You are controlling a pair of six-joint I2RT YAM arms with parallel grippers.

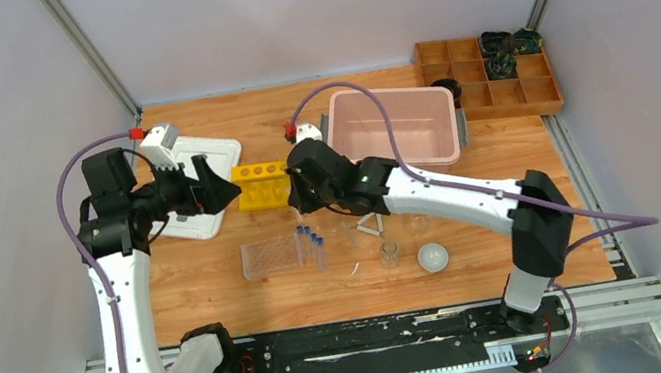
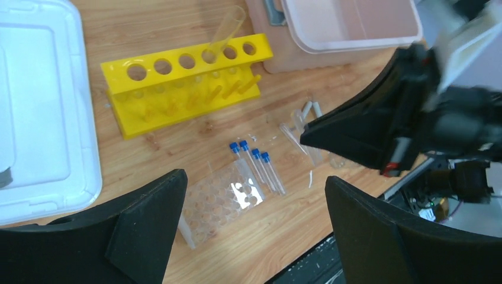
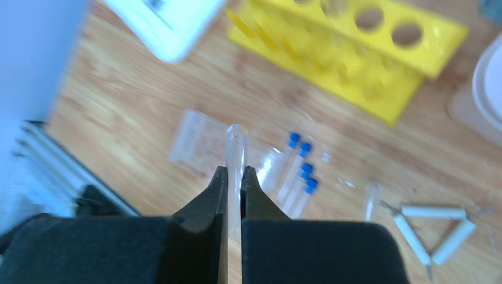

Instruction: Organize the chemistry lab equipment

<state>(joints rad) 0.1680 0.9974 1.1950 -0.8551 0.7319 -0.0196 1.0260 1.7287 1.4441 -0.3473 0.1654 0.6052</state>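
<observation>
A wooden table (image 1: 223, 296) stands between plain grey walls. Nearest the arm bases sit the small white round dish (image 1: 433, 257) and two small glass cups (image 1: 389, 255), apart from each other. Just beyond them the clear plastic tube rack (image 1: 270, 255) lies flat, with nothing visibly in it. Four blue-capped tubes (image 1: 312, 241) lie side by side against its right edge, and the white triangle (image 1: 371, 225) is a little farther right.

Above this cluster the right gripper (image 3: 235, 171) is pinched tight on a bare glass tube (image 3: 235, 139), whose rounded end pokes out past the fingertips. The step in hand looks like handing this tube over to the open left gripper; the yellow rack (image 1: 263, 186) already holds one leaning tube (image 2: 226, 32) and has several free holes. The next move calls for bringing the tube between the left gripper's fingers, which close on it as the right lets go.

The left gripper (image 2: 256, 177) hangs near the yellow rack, spread wide with nothing in it. Behind it lies the white lid (image 1: 215, 155). The pink tub (image 1: 392, 125) looks bare inside. The wooden tray (image 1: 474, 97) holds dark items in its far-right compartments.
</observation>
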